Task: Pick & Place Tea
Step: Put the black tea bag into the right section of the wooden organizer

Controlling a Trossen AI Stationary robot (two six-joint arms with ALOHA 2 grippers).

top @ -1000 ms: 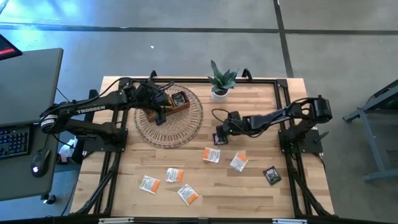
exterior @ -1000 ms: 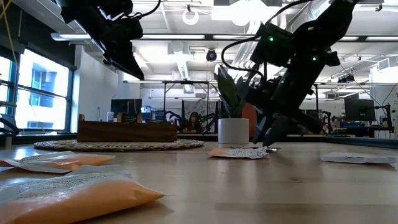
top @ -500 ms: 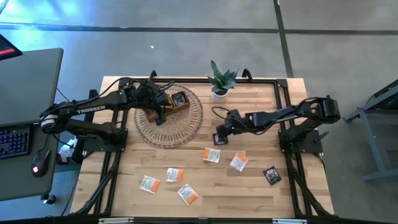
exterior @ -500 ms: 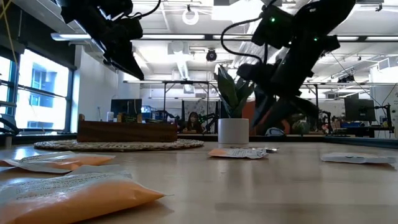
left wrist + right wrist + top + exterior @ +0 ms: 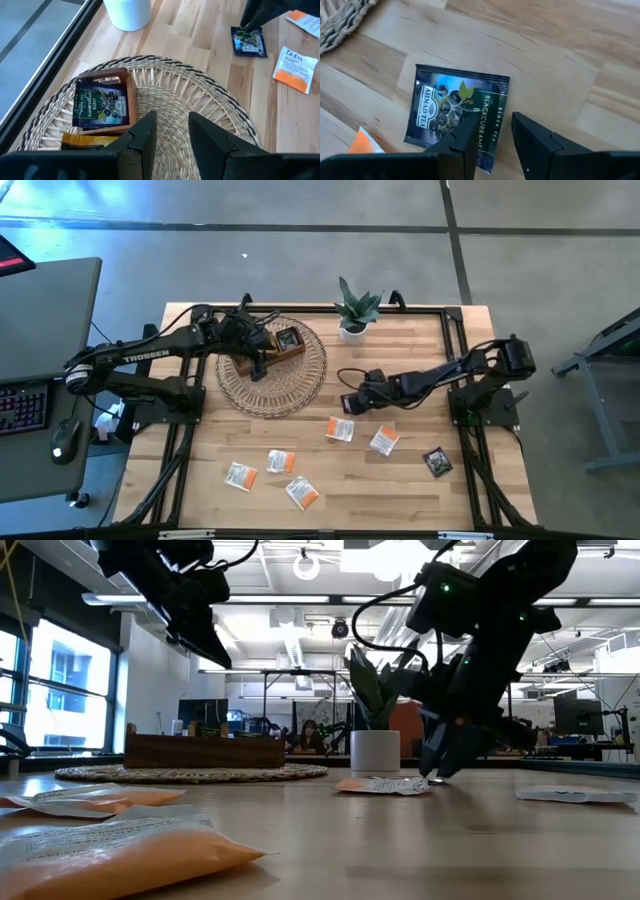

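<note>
Pale plank table (image 5: 400, 480), glossy (dark) sachet (image 5: 457, 112)

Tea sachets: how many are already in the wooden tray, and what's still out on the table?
Done: the wooden tray on the woven mat holds a dark sachet and a yellow one beside it.

In hand: nothing gripped. The right gripper hovers open over a dark blackcurrant sachet; the left gripper waits open above the mat.

Left: that one, five orange-and-white sachets and another dark sachet.
</note>
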